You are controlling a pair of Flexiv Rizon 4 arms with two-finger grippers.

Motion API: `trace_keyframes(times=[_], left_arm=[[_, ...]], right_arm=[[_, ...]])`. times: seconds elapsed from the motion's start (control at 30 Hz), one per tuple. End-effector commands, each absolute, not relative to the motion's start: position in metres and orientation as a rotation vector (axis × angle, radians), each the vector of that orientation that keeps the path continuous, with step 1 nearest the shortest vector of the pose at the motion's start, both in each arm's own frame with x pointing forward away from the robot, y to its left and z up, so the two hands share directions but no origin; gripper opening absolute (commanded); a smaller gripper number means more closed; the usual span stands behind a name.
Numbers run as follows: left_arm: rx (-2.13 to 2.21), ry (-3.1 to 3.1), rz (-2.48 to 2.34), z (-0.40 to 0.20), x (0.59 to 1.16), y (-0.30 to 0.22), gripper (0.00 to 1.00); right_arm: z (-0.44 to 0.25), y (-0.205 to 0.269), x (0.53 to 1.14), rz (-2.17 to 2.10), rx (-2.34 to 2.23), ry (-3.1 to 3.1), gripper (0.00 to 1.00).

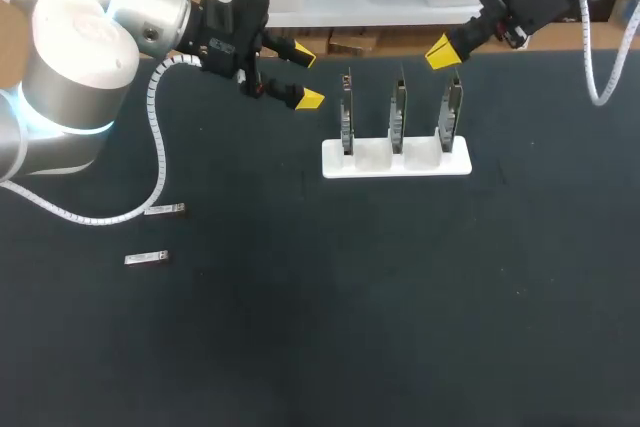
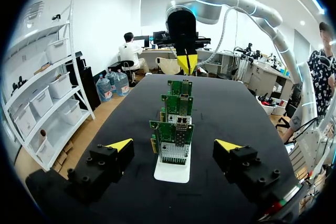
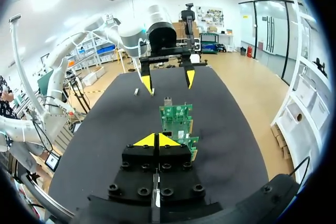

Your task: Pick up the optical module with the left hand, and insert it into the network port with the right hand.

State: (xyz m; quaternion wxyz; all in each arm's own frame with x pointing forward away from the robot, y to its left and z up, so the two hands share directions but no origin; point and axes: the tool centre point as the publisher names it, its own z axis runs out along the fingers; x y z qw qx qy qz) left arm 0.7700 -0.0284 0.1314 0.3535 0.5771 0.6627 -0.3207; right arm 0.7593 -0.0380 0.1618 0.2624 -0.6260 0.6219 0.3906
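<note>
Two small silver optical modules (image 1: 165, 209) (image 1: 146, 259) lie on the black table at the left, below my left arm. A white holder (image 1: 396, 158) carries three upright green network cards (image 1: 397, 112) with ports. My left gripper (image 1: 307, 75) hangs open and empty just left of the holder, well away from the modules. In the left wrist view its fingers (image 2: 174, 144) straddle the line of cards (image 2: 173, 140) from a short distance. My right gripper (image 1: 442, 52) is shut on nothing above the holder's right end. In the right wrist view its tips (image 3: 156, 140) meet, with the cards (image 3: 176, 116) ahead.
A white cable loops from my left arm down over the table (image 1: 100, 217) close to the upper module. The black table surface (image 1: 380, 307) stretches in front of the holder.
</note>
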Motion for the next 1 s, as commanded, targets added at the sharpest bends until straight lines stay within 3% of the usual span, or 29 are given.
trace_keyframes(times=[0.03, 1.0], left_arm=[[1.496, 1.715, -0.831, 0.1314, 0.7716, -0.029, 1.0], [1.496, 1.715, -0.831, 0.1314, 0.7716, -0.029, 1.0]], right_arm=[[0.162, -0.0333, 0.7582, 1.038, -1.704, 1.691, 0.0], [0.1596, -0.0354, 0.7599, 0.991, -1.693, 1.726, 0.0]])
